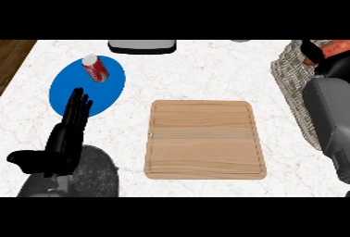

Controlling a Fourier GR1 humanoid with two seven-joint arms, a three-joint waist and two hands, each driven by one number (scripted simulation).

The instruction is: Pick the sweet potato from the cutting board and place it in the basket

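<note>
While the left hand (68,127) rests open at the near left of the counter (198,74), fingers straight and pointing far, its fingertips overlap the near edge of a blue plate (71,88). A red can (95,69) lies tilted on the far part of that plate. At the middle of the counter sits the wooden board (205,139), its top bare. The right forearm (331,120) runs along the right edge and reaches over the grey woven basket (290,78) at the far right. The right hand (313,53) is mostly hidden there; only a dark part of it shows beside an orange shape, the sweet potato (336,47), which lies at the far right corner over the basket, partly cut off by the edge. Whether the hand is curled round it cannot be told. A grey and black object (142,46) stands at the far edge, near the middle. Dark wood floor (14,58) shows at the far left, beyond the counter.
</note>
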